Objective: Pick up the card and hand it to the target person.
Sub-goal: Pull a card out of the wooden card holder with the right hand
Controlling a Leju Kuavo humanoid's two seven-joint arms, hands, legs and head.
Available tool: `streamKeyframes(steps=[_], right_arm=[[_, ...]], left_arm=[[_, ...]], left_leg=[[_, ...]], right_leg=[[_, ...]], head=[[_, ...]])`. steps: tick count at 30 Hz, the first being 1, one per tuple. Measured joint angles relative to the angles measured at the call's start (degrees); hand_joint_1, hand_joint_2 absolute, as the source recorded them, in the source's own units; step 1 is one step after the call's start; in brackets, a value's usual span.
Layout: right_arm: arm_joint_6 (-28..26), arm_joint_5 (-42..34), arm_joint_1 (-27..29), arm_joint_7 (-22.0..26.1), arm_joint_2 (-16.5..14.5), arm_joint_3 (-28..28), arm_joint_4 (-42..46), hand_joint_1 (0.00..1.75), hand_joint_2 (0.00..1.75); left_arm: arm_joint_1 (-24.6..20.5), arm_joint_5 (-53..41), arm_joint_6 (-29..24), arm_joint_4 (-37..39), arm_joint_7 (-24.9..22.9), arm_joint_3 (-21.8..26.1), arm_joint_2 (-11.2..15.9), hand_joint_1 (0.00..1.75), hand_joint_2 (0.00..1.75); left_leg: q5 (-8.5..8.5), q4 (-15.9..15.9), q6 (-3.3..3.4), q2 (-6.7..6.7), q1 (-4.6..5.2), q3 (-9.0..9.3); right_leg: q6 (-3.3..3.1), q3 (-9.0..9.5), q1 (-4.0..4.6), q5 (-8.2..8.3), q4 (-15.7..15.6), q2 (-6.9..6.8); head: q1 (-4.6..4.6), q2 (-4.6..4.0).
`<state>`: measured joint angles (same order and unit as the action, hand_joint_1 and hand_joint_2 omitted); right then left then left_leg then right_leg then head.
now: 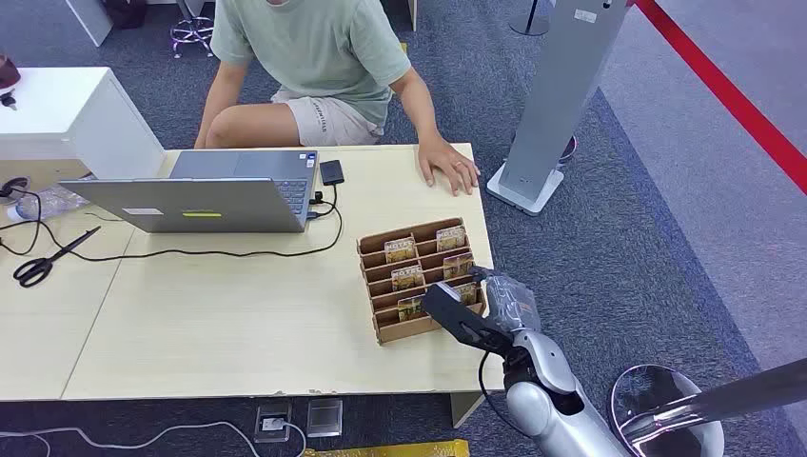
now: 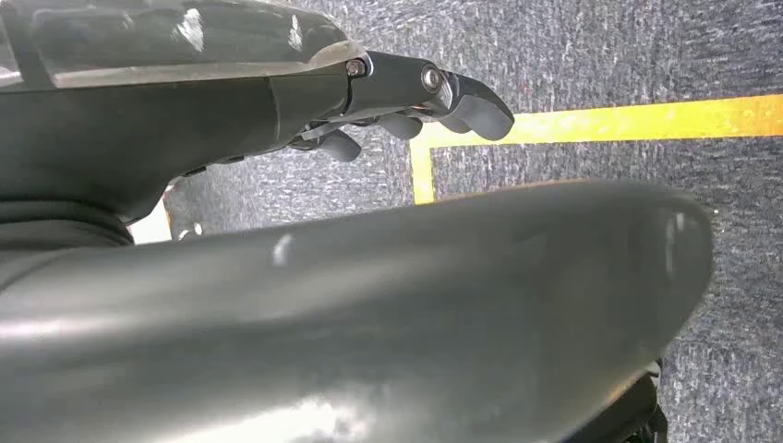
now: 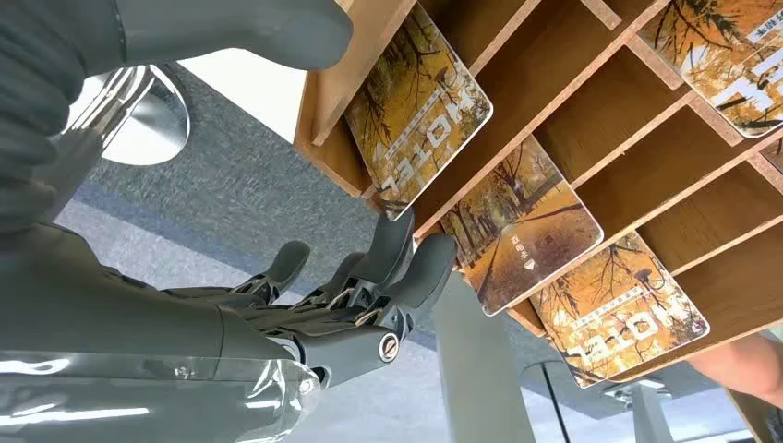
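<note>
My right hand (image 1: 481,309) sits at the near right corner of the brown wooden slotted card rack (image 1: 373,249), thumb one side, dark fingers the other, spread moderately, nothing held. In the right wrist view the fingertips (image 3: 434,254) lie just under the lower edge of the nearest orange autumn-print hotel card (image 3: 417,109); touching or just shy, can't tell. My thumb (image 3: 231,32) is on the other side of that card's slot, apart from it.

Step in hand, my read: closing in to pinch that nearest card. To do it well, bring thumb and fingers onto the card's exposed edge only, not the wooden divider, then pull along the slot's tilt so the rack doesn't shift on the light wooden table (image 1: 219,324). The neighbouring cards (image 3: 517,231) are close, risk of snagging two.

My left hand (image 2: 406,101) hangs over grey carpet, fingers curled in, holding nothing.

Further off: silver open laptop (image 1: 205,195), black scissors (image 1: 43,262). At the far table edge sits the person in the pale green shirt (image 1: 305,48), their hand (image 1: 447,167) flat on the table.
</note>
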<state>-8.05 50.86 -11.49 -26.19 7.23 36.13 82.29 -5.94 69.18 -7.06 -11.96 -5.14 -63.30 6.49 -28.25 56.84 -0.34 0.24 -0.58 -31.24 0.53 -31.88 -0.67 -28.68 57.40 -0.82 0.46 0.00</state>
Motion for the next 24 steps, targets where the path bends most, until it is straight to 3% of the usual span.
streamKeyframes(steps=[5, 9, 24], right_arm=[[0.0, 0.0, 0.0, 0.0, 0.0, 0.0, 0.0, 0.63, 1.75], [-0.1, -0.5, 0.1, 0.5, 0.0, 0.0, 0.0, 1.3, 1.75], [-0.2, -0.6, 0.1, 0.8, 0.0, -0.1, 0.0, 1.41, 1.75]], left_arm=[[0.0, 0.0, 0.0, 0.0, 0.0, 0.0, 0.0, 0.0, 0.0], [0.0, 0.0, 0.0, 0.0, 0.0, 0.0, 0.0, 0.0, 0.0], [0.0, 0.0, -0.1, 0.0, 0.0, 0.0, 0.0, 0.0, 0.0]], left_leg=[[0.0, 0.0, 0.0, 0.0, 0.0, 0.0], [0.0, 0.0, 0.0, 0.0, 0.0, 0.0], [0.0, 0.0, 0.0, 0.0, 0.0, 0.0]], right_leg=[[0.0, 0.0, 0.0, 0.0, 0.0, 0.0], [0.0, 0.0, 0.0, 0.0, 0.0, 0.0], [0.0, 0.0, 0.0, 0.0, 0.0, 0.0]], head=[[0.0, 0.0], [0.0, 0.01], [0.01, 0.0]])
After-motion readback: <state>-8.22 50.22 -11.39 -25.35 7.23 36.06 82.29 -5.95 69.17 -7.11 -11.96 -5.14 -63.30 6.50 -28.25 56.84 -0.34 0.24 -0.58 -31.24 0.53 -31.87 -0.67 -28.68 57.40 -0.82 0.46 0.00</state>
